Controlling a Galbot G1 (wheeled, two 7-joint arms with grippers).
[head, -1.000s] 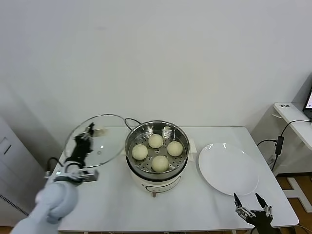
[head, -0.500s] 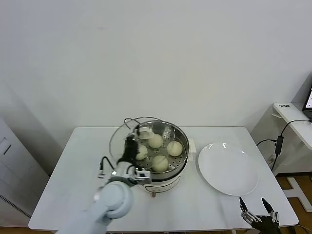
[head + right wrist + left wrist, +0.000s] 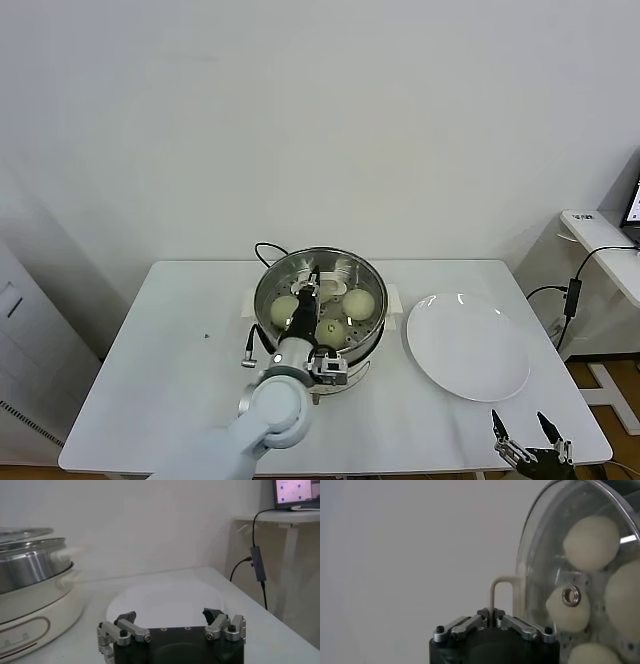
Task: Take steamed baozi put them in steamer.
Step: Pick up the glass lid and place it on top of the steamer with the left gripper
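Your left arm (image 3: 270, 415) showed a rounded pale grey-blue shell, narrowing to a silver wrist ring with a thin black cable looped beside it. Its left tool (image 3: 494, 617) was a black block carrying silver linkage bars pinned with dark screws. Your right tool (image 3: 172, 625) matched: black body, silver links, black-tipped fingers (image 3: 126, 618).

Cream-white baozi (image 3: 359, 303) in shiny silver steamer (image 3: 371, 275) with hole-dotted floor, white base. Beside steamer: plain white plate (image 3: 468, 347), white table (image 3: 180, 340). My lid (image 3: 540, 555) over steamer looks clear glass, handle maybe beige.
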